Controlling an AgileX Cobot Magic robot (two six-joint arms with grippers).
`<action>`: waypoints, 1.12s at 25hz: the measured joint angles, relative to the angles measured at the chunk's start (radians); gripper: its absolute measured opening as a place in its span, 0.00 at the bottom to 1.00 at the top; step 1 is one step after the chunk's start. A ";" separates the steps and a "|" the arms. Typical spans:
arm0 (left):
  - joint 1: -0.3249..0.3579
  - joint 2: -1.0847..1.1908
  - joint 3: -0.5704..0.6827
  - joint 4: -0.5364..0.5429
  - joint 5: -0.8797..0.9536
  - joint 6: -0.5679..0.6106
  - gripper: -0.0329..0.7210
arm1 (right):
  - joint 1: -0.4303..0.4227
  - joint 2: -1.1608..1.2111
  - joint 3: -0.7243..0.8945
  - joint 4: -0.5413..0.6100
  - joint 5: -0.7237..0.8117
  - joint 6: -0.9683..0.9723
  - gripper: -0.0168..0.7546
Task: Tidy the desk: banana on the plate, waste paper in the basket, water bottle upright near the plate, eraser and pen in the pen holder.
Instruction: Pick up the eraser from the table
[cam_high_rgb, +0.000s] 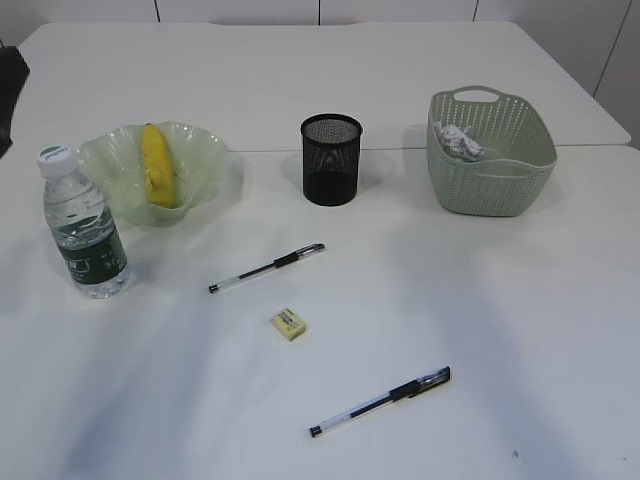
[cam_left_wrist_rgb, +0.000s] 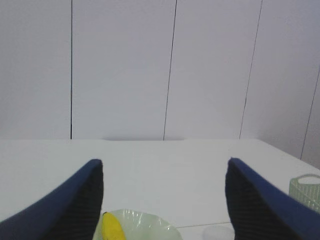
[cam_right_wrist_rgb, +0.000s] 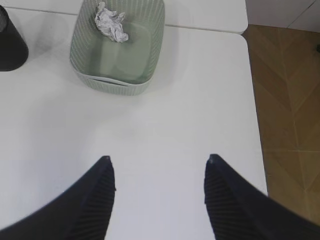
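Observation:
The banana (cam_high_rgb: 155, 165) lies on the pale green plate (cam_high_rgb: 205, 150). A water bottle (cam_high_rgb: 85, 225) stands upright just left of the plate. Crumpled waste paper (cam_high_rgb: 460, 140) sits inside the green basket (cam_high_rgb: 490, 170). The black mesh pen holder (cam_high_rgb: 331, 160) stands mid-table. Two pens, one (cam_high_rgb: 267, 268) nearer the holder and one (cam_high_rgb: 380, 402) near the front, lie flat with a yellow eraser (cam_high_rgb: 289, 323) between them. My left gripper (cam_left_wrist_rgb: 165, 162) is open above the table, with the banana (cam_left_wrist_rgb: 112, 227) below it. Empty and open, my right gripper (cam_right_wrist_rgb: 159, 159) hovers short of the basket (cam_right_wrist_rgb: 120, 50).
The table's right edge and the wooden floor (cam_right_wrist_rgb: 290, 100) show in the right wrist view. A dark shape (cam_high_rgb: 10, 80) sits at the exterior view's left edge. A white wall (cam_left_wrist_rgb: 160, 65) stands behind the table.

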 joint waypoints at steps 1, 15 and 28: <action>0.000 -0.019 0.000 0.000 0.012 0.000 0.76 | 0.000 0.000 0.000 0.007 0.002 0.000 0.58; 0.000 -0.270 -0.141 0.047 0.492 0.002 0.76 | 0.000 0.000 0.000 0.092 0.004 0.000 0.58; 0.000 -0.281 -0.400 0.051 0.927 0.121 0.75 | 0.000 0.000 0.000 0.176 0.004 0.000 0.58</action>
